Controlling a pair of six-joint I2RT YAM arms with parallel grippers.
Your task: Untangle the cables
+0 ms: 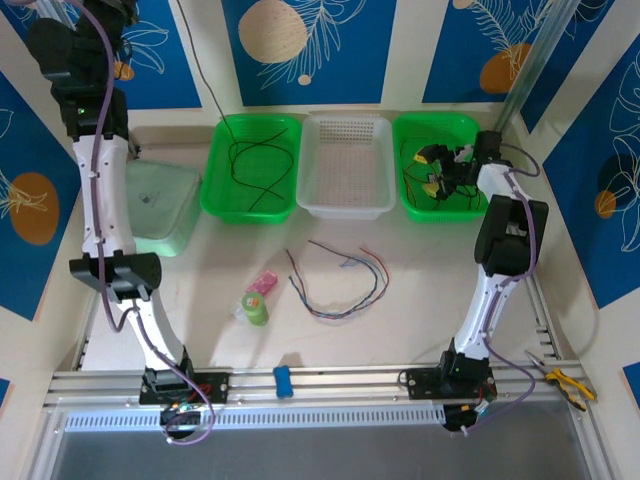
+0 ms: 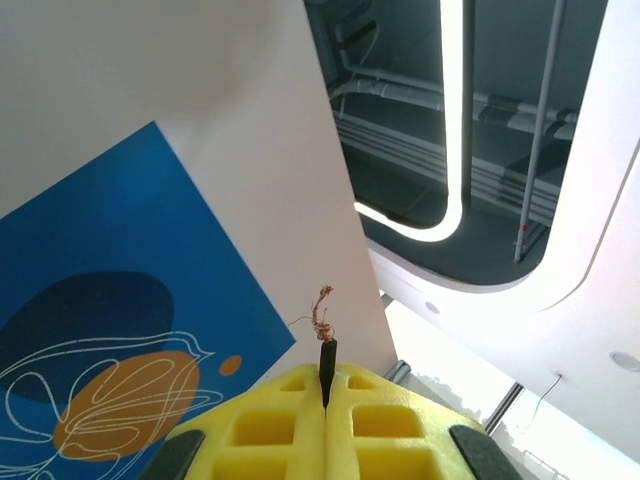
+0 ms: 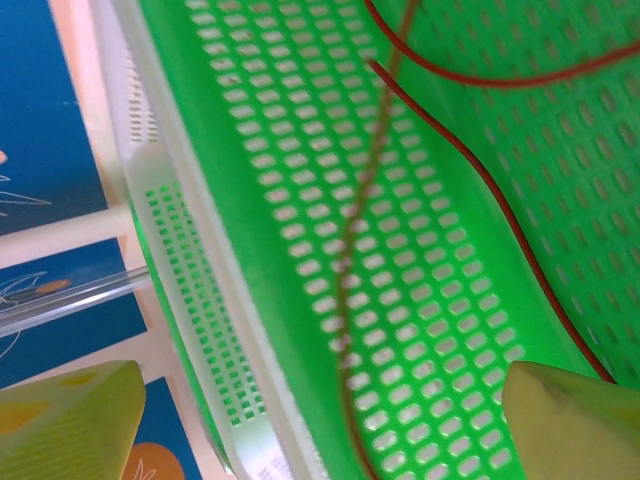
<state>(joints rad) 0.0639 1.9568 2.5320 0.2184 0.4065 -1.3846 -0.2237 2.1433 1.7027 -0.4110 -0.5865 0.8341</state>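
Left wrist view, lower centre, shows the left gripper (image 2: 326,398) pinched shut on the bared tip of a thin, limp black cable (image 2: 326,360), likely best held near its ends, while the right gripper (image 3: 320,415) gapes over red cables (image 3: 490,185) in the green basket (image 3: 300,200).

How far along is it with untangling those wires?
Roughly midway, I'd guess. Done: a few cables lie loosely spread on the table. In hand: the left gripper, raised high, is shut on a black wire, its length hanging to the left green basket. Left: the right gripper hangs open over the right green basket, where red wires wait.
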